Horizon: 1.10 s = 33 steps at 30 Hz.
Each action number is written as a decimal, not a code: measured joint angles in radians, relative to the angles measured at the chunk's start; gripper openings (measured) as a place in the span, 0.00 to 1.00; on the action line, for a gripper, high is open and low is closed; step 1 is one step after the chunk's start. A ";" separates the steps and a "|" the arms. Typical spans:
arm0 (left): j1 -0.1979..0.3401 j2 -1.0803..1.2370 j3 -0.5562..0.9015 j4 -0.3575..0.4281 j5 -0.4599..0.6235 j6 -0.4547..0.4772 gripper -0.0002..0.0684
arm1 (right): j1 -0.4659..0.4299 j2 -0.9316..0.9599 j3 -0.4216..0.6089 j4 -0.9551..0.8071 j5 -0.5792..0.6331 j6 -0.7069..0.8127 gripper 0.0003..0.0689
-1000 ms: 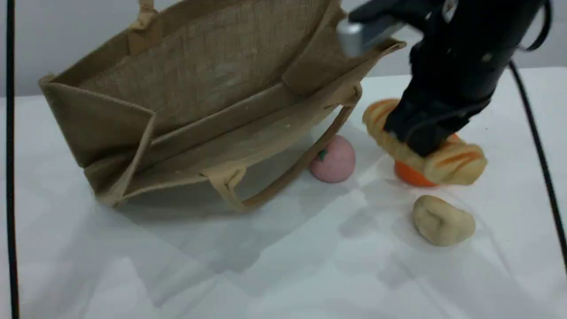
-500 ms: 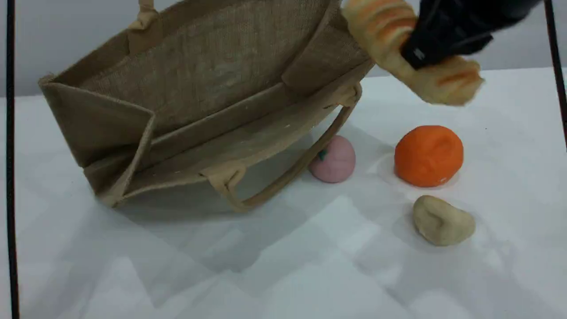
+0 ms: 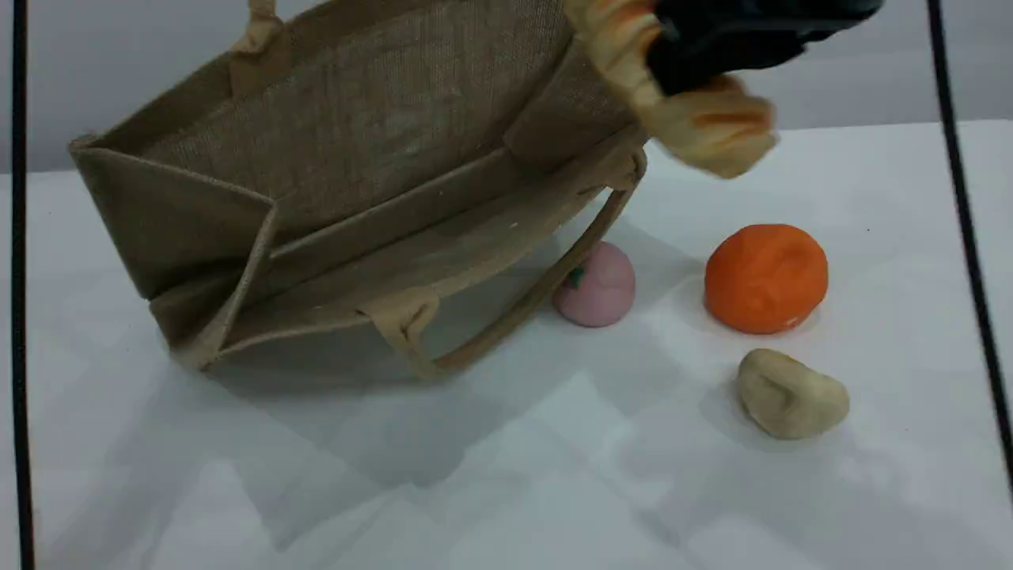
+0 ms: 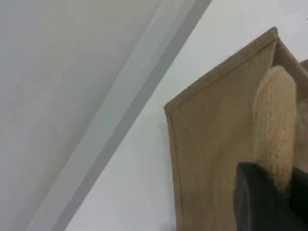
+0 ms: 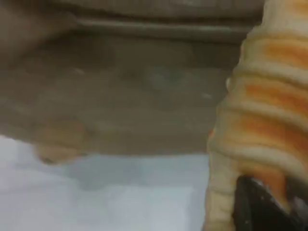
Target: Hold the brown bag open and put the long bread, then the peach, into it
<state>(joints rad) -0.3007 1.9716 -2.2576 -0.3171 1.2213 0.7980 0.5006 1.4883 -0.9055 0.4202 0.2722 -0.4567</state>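
Observation:
The brown bag (image 3: 356,158) stands tilted at the left, its mouth gaping toward the camera. One beige handle (image 3: 514,309) droops to the table in front. The other handle (image 4: 275,120) runs up into my left gripper (image 4: 269,202), which is shut on it and out of the scene view. High at the right, my right gripper (image 3: 712,47) is shut on the long bread (image 3: 696,119), which hangs in the air by the bag's right rim. The striped loaf (image 5: 264,120) fills the right side of the right wrist view, with the bag's inside behind it. The peach (image 3: 595,285) rests on the table against the drooping handle.
A bright orange ball (image 3: 766,277) sits right of the peach, and a plain beige lump (image 3: 791,394) lies in front of it. Black cables (image 3: 969,237) hang along both side edges of the scene view. The white table (image 3: 475,475) stretches toward the camera.
My right gripper has lifted the long bread off the table, uncovering the orange ball, and carried it up and left to the bag's right rim. The bag and peach have stayed put.

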 joint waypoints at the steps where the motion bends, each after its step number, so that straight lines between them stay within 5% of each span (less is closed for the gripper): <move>1: 0.000 0.000 0.000 0.000 0.000 0.000 0.15 | 0.011 0.000 0.000 0.050 0.000 -0.018 0.06; 17: 0.000 0.000 0.000 -0.052 0.000 0.005 0.15 | 0.041 0.219 -0.151 0.822 0.007 -0.167 0.06; 33: 0.000 0.000 0.000 -0.087 -0.001 0.006 0.15 | 0.038 0.435 -0.309 1.042 -0.042 -0.196 0.06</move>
<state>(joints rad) -0.3007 1.9716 -2.2576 -0.4042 1.2202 0.8040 0.5382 1.9229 -1.2141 1.4625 0.2305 -0.6529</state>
